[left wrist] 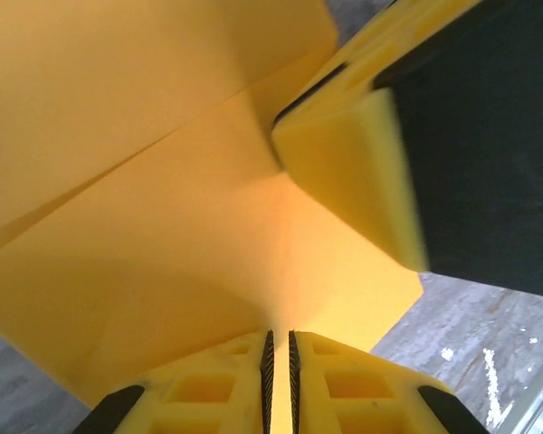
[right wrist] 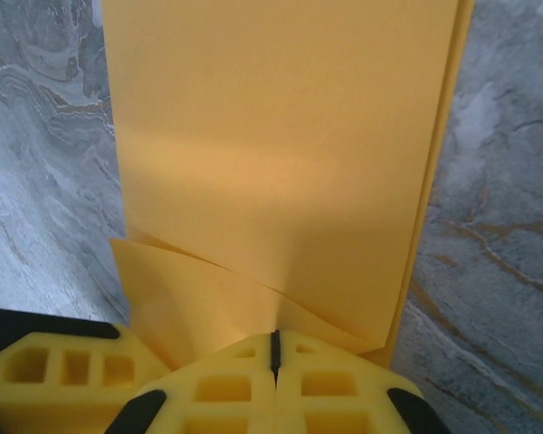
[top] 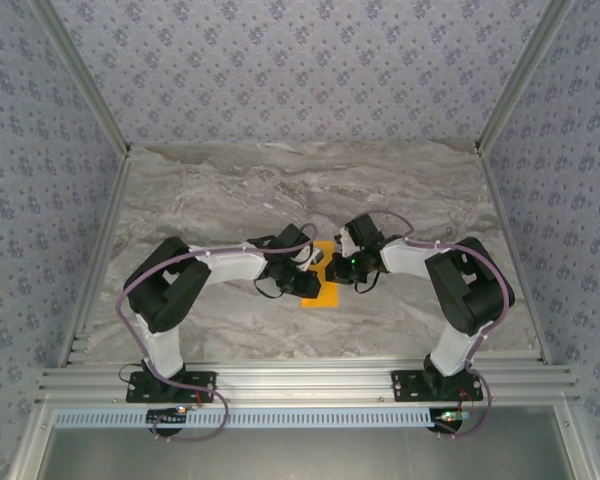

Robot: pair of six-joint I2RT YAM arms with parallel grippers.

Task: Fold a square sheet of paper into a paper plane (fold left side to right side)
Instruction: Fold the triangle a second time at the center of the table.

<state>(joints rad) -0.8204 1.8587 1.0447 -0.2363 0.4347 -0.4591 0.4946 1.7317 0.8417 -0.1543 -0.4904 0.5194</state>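
Orange-yellow is the colour that jumps out from the top camera: a thin, plain orange-yellow sheet of paper [top: 322, 296] lies mid-way across the grey marble-look table [top: 230, 190], right between the two arms. The left gripper [top: 308, 282] and right gripper [top: 338, 272] both sit at it from either side, close together. From up here I can't tell how the jaws stand.

Left wrist cam: the left gripper [left wrist: 279, 357] has its yellow ribbed fingers [left wrist: 208, 389] nearly touching, over the sheet of paper [left wrist: 163, 235], pinching nothing in the thin slit between them. A crease runs diagonally across the paper. The right gripper's yellow and black finger [left wrist: 344, 172] presses in from the upper right. A bit of table [left wrist: 471, 325] peeks out at lower right.

Right wrist cam: the right gripper [right wrist: 274, 348] has its jaws pressed together on the near edge of the sheet of paper [right wrist: 281, 136], which rumples a little at the pinch. It stretches away as a tall strip, looking doubled along its right edge, table [right wrist: 498, 226] on both sides.
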